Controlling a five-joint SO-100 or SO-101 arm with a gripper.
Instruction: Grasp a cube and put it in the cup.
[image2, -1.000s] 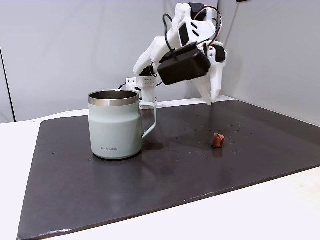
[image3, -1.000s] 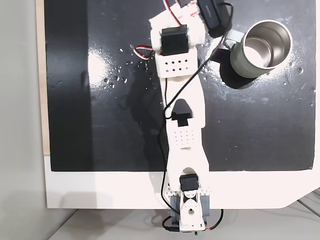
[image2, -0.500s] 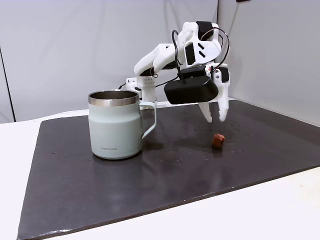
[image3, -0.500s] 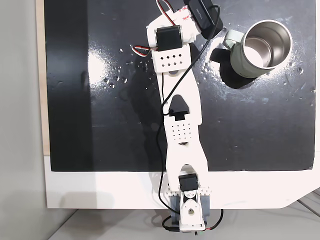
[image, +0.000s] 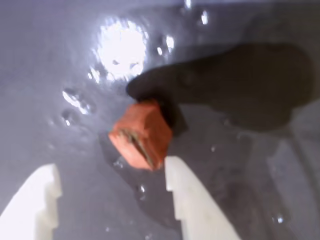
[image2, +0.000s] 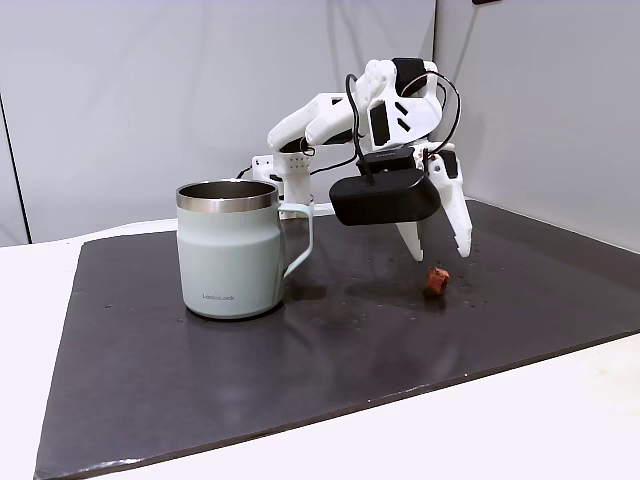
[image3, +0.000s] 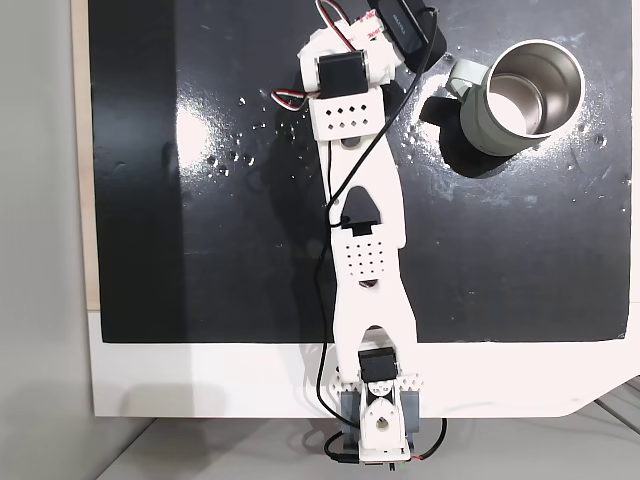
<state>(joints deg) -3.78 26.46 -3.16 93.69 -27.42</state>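
Pincer (image: 110, 187) wide around cube (image: 141, 134), wrist view.

A small reddish-brown cube (image2: 436, 281) is seen lying well apart from the handle side of the upright, empty mint-green cup (image2: 229, 250).

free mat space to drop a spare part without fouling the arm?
Bare mat in front of the cup, toward the near edge, in the side fixed view. Crowded right of the cup's handle: the open hand hangs over the cube.
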